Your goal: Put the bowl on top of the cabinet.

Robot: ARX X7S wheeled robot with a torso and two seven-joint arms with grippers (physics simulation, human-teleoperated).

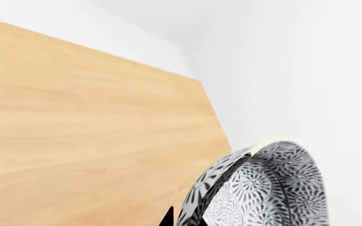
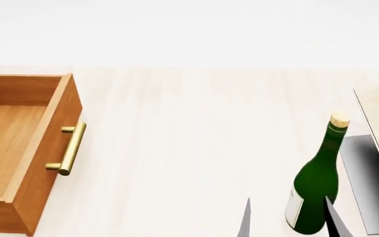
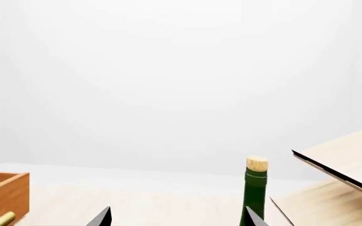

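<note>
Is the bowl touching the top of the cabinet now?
Cannot tell. The left wrist view shows the bowl overlapping the wooden top's edge, but no contact or gap shows plainly.

A pale table (image 2: 196, 148) carries everything. The cabinet (image 2: 25, 148), a drawer open, stands at its left edge. A green bottle (image 2: 315, 190) stands upright near the right edge, beside a rack (image 2: 374, 163).

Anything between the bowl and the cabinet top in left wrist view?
Nothing visible: the bowl shows at the edge of the wooden top, whose shown surface is bare. The left gripper's hold can't be confirmed.
</note>
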